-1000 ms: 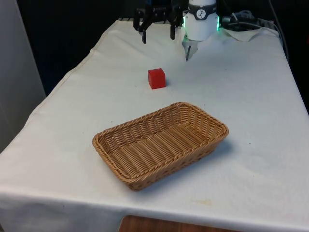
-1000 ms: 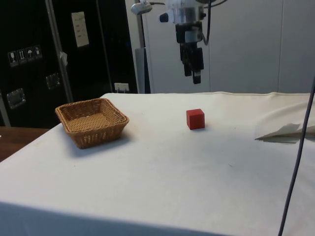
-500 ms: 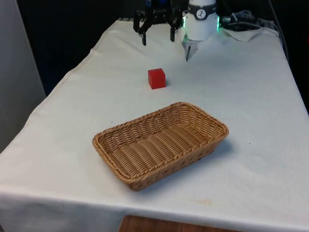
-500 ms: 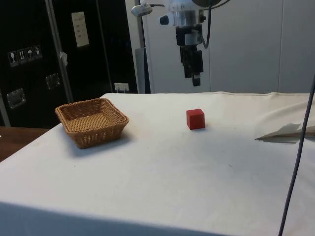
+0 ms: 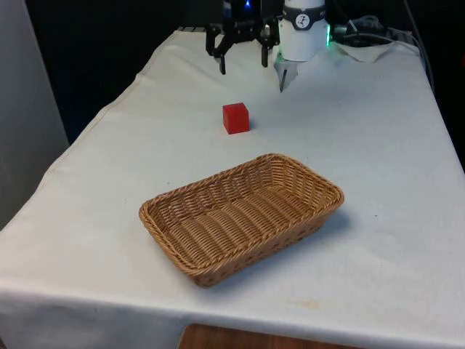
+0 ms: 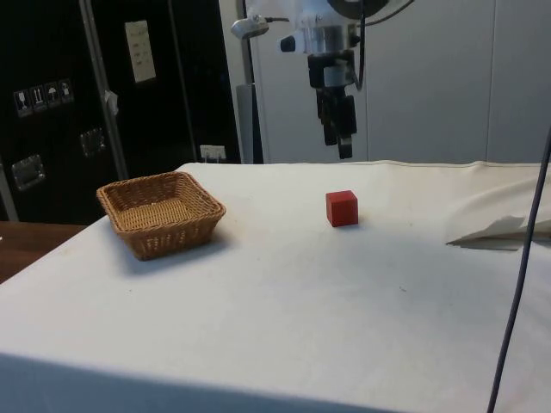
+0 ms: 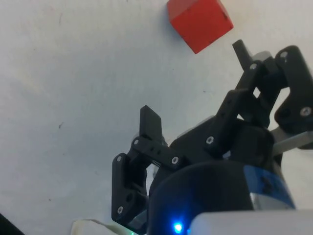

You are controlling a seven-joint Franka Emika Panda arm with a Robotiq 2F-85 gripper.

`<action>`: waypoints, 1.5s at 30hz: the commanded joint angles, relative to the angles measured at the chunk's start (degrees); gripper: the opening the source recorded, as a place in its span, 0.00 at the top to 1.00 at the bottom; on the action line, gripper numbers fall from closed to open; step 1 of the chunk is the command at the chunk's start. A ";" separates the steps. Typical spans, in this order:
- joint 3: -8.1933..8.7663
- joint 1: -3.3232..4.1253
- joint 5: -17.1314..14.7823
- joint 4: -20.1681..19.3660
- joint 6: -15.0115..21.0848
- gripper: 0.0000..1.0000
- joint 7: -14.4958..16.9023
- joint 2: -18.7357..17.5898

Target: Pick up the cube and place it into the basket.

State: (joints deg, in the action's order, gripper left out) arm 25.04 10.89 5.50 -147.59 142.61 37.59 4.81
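Your gripper (image 5: pixel 243 67) hangs above the table, fingers apart, beyond the red cube (image 5: pixel 235 118); wicker basket (image 5: pixel 182 251) holds nothing.

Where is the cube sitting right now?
The cube rests on the cloth in the front view, beyond the basket, between it and the raised, open end effector. It is apart from both.
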 commanded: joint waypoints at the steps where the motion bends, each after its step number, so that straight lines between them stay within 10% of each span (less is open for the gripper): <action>1: 0.00 0.00 0.00 0.00 0.00 0.00 0.00 0.00; 45: -1.20 0.06 -4.35 -2.81 12.26 0.00 1.32 -6.70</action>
State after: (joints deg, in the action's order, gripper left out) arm 23.89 11.06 2.18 -150.23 154.13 37.87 -1.66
